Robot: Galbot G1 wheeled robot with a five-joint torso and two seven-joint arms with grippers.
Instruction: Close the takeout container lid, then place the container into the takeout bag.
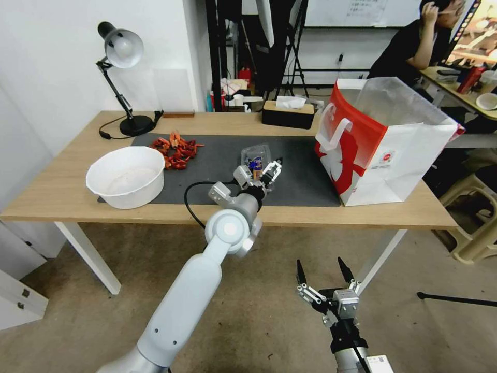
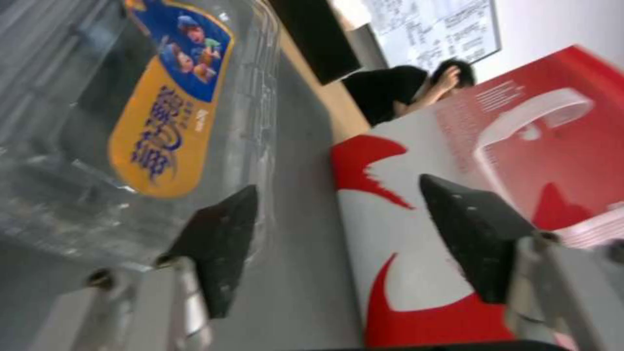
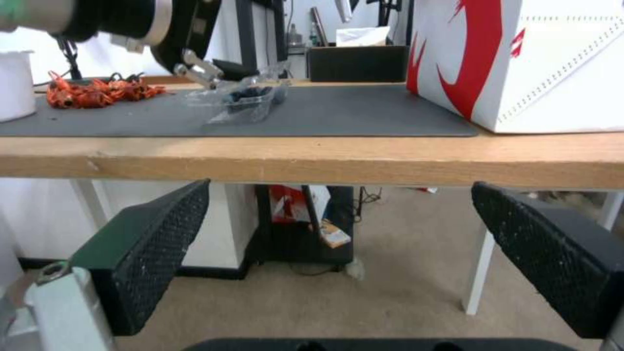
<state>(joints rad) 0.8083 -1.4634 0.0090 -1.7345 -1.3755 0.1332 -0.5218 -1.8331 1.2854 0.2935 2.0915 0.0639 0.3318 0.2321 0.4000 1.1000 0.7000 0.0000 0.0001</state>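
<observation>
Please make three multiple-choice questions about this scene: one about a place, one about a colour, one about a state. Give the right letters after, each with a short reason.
1. Where does the takeout container stand?
A. inside the takeout bag
B. on the dark mat, between the white bowl and the bag
C. on the floor

2. Which colours does the takeout bag have outside?
A. red and white
B. green and yellow
C. all black

3. How is the left gripper?
A. shut on the tissue box
B. open, jaws beside the container's lid
C. parked below the table

Answers:
1 B: the head view shows it on the mat, with the white bowl to one side and the bag to the other.
2 A: red panel and white panel with white handles.
3 B: in the left wrist view the jaws stand apart at the lid; the right gripper, also open, hangs below the table edge.
</observation>
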